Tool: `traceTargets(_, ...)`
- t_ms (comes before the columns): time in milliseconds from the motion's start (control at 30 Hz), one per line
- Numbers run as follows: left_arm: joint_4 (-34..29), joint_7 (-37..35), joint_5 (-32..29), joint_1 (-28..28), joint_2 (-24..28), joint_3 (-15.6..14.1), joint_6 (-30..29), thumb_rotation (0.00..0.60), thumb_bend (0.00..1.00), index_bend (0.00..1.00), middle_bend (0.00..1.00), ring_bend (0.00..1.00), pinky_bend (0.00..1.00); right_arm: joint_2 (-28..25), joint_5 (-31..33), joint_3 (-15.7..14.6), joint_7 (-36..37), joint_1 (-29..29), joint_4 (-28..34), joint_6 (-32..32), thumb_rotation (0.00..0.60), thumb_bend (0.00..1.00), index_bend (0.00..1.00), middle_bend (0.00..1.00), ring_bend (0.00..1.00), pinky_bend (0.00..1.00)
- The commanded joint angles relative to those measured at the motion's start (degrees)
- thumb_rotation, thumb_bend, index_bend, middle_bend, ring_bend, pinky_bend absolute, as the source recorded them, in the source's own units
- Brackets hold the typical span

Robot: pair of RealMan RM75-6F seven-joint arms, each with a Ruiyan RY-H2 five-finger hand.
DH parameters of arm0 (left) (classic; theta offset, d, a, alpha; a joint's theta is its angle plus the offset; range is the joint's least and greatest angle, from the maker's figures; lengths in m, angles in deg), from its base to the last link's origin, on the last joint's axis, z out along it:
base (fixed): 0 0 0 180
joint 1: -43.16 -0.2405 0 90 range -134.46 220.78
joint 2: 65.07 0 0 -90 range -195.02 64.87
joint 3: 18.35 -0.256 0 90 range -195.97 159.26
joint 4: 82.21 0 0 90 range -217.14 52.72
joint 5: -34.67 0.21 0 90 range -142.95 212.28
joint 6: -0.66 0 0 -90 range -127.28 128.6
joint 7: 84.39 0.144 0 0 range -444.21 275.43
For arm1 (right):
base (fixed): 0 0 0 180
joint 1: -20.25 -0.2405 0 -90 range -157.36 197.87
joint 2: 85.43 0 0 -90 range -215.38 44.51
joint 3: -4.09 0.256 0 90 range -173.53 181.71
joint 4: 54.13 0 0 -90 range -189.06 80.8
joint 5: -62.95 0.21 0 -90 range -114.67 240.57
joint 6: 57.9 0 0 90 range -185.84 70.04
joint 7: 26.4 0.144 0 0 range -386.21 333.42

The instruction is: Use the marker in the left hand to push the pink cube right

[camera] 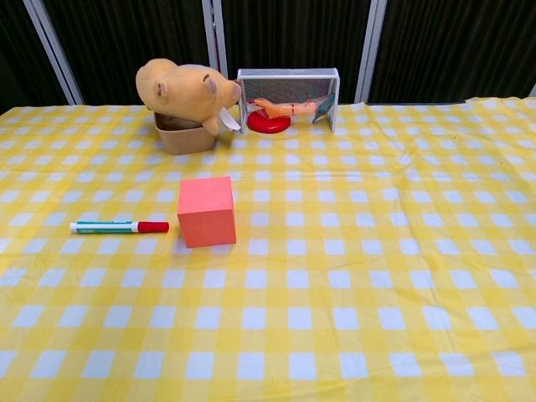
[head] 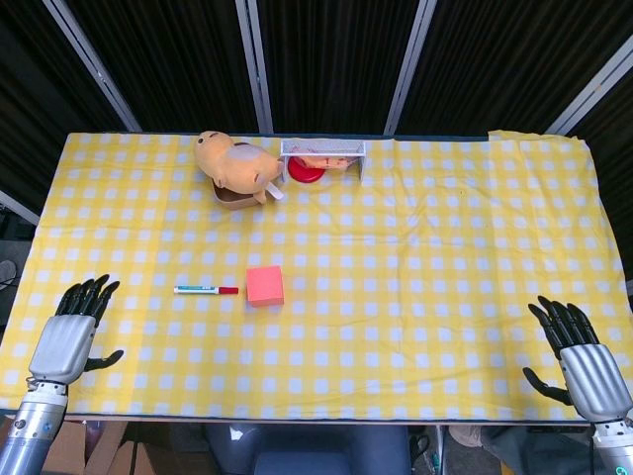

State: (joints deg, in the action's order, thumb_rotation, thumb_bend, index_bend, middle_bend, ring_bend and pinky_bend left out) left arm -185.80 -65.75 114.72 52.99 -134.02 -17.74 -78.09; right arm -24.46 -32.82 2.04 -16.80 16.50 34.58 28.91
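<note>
1. Lying flat on the yellow checked tablecloth (head: 415,297): marker (head: 206,290), red cap pointing at the pink cube (head: 265,285), just left of it and not touching.
2. Hovering above the near left table edge: left hand (head: 71,332), released, fingers apart, grasping nothing, well apart from the marker.
3. Hovering above the near right edge: right hand (head: 582,354), likewise released, fingers spread.
4. Sitting at the far side: tan bowl (camera: 184,136) holding a plush toy (camera: 184,90) slumping over its rim.
5. Standing beside it: mesh rack (camera: 289,79) sheltering a red dish (camera: 270,125) and a pinkish item, too small for identifying.
</note>
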Motion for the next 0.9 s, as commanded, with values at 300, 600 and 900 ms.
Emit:
traceTargets(300,-0.30,0.19,-0.18,0.01,0.15,-0.03,0.28,0.600,0.10,0.00,0.00,0.00,0.02,-0.09,-0.17,-0.06,0.12,0.10,0.01,0.28,0.600,0.32,0.00,0.00,0.00,0.00)
traceTargets(600,0.06,0.47,-3.11,2.41,-0.31,2.00,3.68,0.600,0.15,0.17,0.05,0.03,0.18,-0.02,0.07,-0.02,-0.24,0.09,0.12,0.12,0.600,0.32,0.00,0.00,0.00,0.00)
traceTargets(900,4.12,6.76,-13.70,10.48,-5.31,7.67,12.88,0.600,0.26,0.37,0.14,0.07,0.20,-0.13,-0.05,-0.06,0.40,0.15,-0.03,0.32,0.600,0.32,0.00,0.00,0.00,0.00)
